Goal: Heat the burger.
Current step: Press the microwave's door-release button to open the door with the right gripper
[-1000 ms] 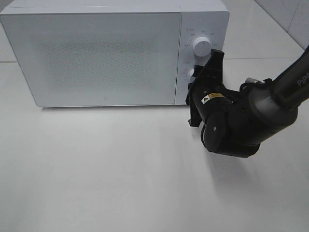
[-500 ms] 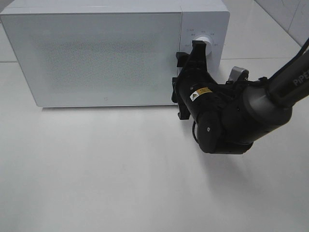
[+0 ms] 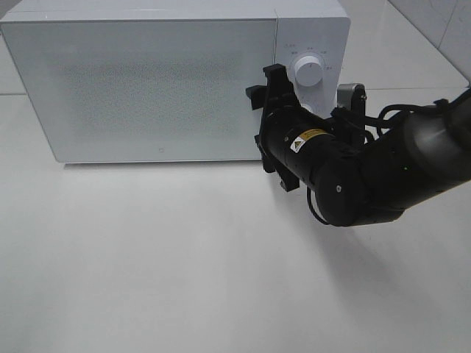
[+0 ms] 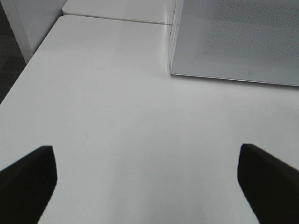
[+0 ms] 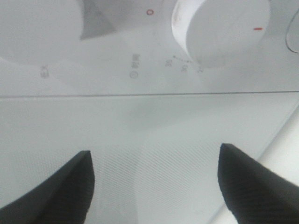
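Note:
The burger is out of view; the white microwave (image 3: pixel 147 81) stands shut at the back of the table. My right gripper (image 3: pixel 263 87) is open and empty. It points at the microwave's front, where the door's right edge meets the control panel. In the right wrist view its gripper (image 5: pixel 156 186) is close to the door, with its two fingertips (image 5: pixel 60 186) spread wide and a white knob (image 5: pixel 219 28) just past the door seam. My left gripper (image 4: pixel 149 186) is open and empty over bare table, to the left of the microwave (image 4: pixel 233 37).
The control panel has an upper knob (image 3: pixel 307 71) to the right of my right gripper. The white table (image 3: pixel 184 257) stretches in front of the microwave. A tiled wall (image 3: pixel 441 22) rises at the far right. The table's left edge (image 4: pixel 28 60) shows in the left wrist view.
My right gripper has moved left and a little up, from in front of the lower knob to the door's right edge, and the arm has turned. The microwave stays shut.

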